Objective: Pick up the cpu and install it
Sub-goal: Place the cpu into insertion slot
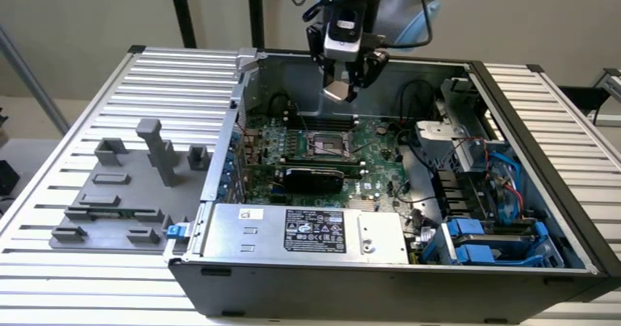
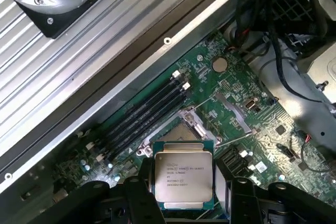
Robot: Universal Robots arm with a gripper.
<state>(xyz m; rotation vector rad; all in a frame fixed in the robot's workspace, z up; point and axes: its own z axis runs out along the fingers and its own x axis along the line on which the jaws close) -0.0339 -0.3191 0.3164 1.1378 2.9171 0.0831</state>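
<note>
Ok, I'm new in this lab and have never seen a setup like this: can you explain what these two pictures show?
It is a robot arm working over an open computer case on a slatted table. One picture is from a camera off the arm, looking at the whole scene; the other is from a camera on the arm's wrist, looking down past its pincer. The pincer grips the cpu, a flat silvery chip, by its edges, above the motherboard and its socket. On the exterior view's left, grey fixture blocks stand on the table.
</note>
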